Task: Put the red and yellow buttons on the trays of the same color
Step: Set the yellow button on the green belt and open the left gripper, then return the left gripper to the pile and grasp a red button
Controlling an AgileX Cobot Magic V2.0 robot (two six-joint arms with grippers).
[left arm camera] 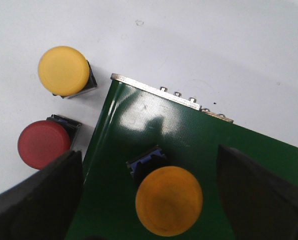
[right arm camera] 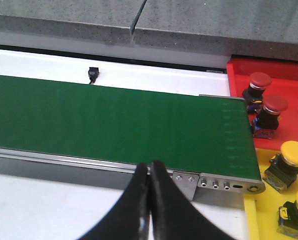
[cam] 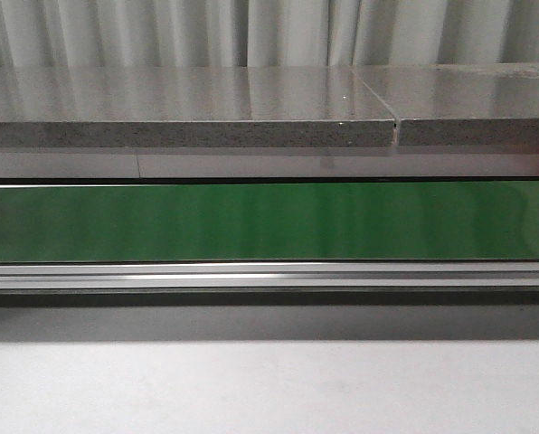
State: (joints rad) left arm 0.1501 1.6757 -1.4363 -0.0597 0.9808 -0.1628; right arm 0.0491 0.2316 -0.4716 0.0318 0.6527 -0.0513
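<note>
Buttons everywhere in the wrist views: the left gripper (left arm camera: 149, 200) hangs with its jaws spread wide on either side of an orange-yellow button (left arm camera: 169, 201) sitting on the green belt (left arm camera: 154, 120), not touching it. Off the belt's end, a yellow button (left arm camera: 64, 70) and a red button (left arm camera: 43, 143) wait on the white table (left arm camera: 199, 40). The right gripper (right arm camera: 149, 172) is pinched closed on nothing; beyond it, two red buttons (right arm camera: 269, 102) stand on the red tray (right arm camera: 289, 70) and two yellow ones (right arm camera: 294, 152) on the yellow tray (right arm camera: 269, 200).

White table (left arm camera: 199, 45) w/ conveyor (left arm camera: 154, 130), buttons (left arm camera: 63, 70)
</note>
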